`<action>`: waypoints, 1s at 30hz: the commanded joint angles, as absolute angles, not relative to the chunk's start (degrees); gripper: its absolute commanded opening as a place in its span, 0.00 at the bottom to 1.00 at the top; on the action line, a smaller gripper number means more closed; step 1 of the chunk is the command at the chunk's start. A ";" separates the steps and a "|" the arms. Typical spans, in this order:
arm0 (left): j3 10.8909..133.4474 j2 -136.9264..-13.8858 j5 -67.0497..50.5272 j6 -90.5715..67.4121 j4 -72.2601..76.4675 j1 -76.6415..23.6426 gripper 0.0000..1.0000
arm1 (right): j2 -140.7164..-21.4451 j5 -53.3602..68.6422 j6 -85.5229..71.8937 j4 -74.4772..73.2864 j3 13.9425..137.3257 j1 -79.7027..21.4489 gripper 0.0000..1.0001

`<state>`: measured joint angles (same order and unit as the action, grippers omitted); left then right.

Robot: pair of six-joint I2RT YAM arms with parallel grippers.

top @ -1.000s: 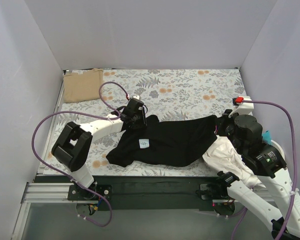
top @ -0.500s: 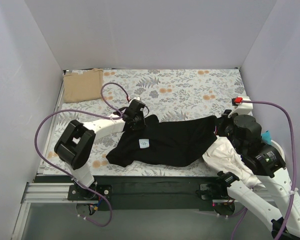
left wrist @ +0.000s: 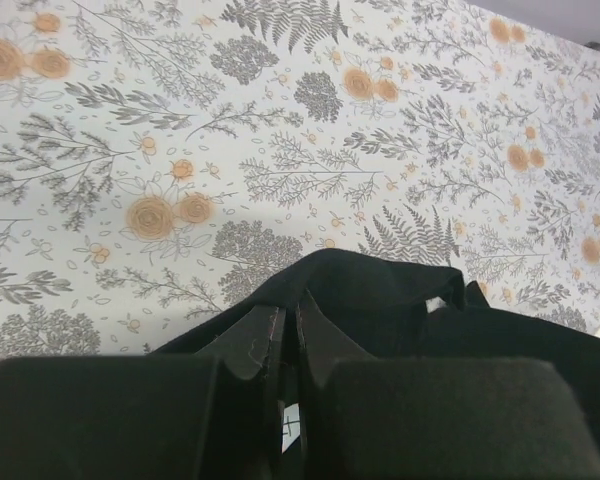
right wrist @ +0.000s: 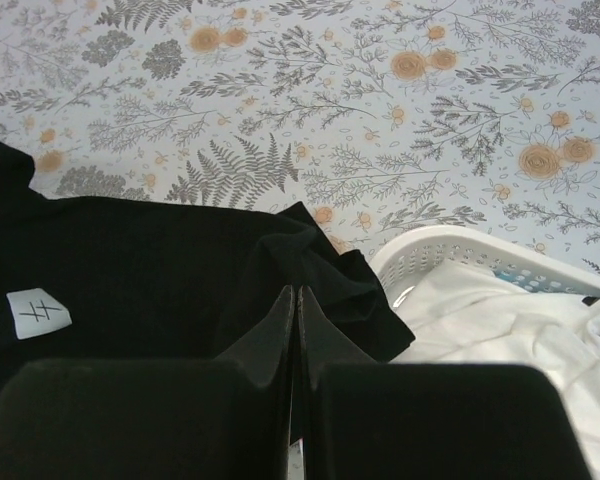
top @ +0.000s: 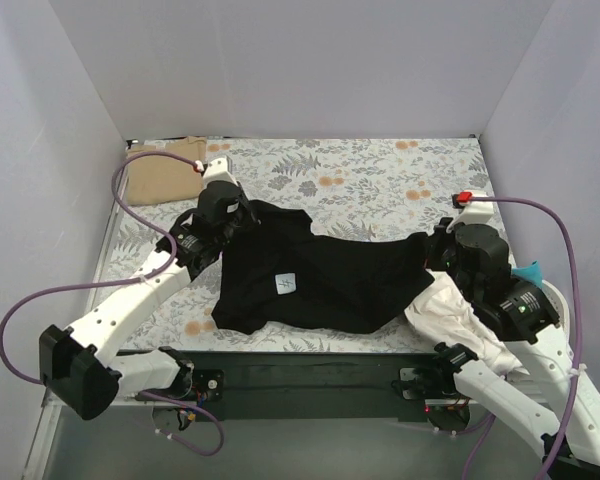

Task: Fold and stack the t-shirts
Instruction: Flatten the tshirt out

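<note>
Black t-shirt (top: 330,285) is being drawn out across the near half of the floral cloth (top: 360,180), and a clear change is noted. Its left shoulder has been carried away from the cloth's middle and up towards the cloth's far left corner, where the tan t-shirt (top: 165,170) is seen lying folded. The left arm has been swung wide to do it. The left gripper (left wrist: 287,318) is seen pinched almost completely closed, with a fold of black fabric caught at the fingertips. The right gripper (right wrist: 296,295) is likewise closed to a thin slit on the shirt's other end, and it has been kept near the cloth's right edge.

The garment has therefore been stretched wider than it was a second ago, and the white label (top: 288,285) is left face up near its middle. Wrinkles and a bunched lower hem can still be seen. It is judged that spreading is well in hand, but no fold has yet been made and nothing has been stacked on the tan shirt.
</note>
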<state>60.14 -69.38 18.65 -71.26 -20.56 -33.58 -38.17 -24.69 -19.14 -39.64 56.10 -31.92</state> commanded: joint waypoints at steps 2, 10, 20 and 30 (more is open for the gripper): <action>61.96 -63.90 25.13 -69.26 -25.13 -32.44 0.00 | -42.52 -24.43 -16.18 -34.02 57.82 -31.73 0.01; 77.67 -60.55 30.93 -63.38 -25.93 -31.55 0.00 | -52.72 -25.40 -12.57 -31.91 76.70 -31.82 0.01; 87.54 -50.90 32.97 -51.51 -19.17 -31.55 0.00 | -53.36 -24.08 -9.41 -31.56 94.22 -31.73 0.01; 85.42 -35.25 28.84 -41.93 -13.27 -31.64 0.00 | -40.26 -22.06 -4.84 -27.68 93.95 -31.82 0.01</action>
<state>84.20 -35.88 30.41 -46.72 -15.51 -31.99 -41.95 -21.89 -8.05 -32.36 91.83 -31.90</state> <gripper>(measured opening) 0.017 0.020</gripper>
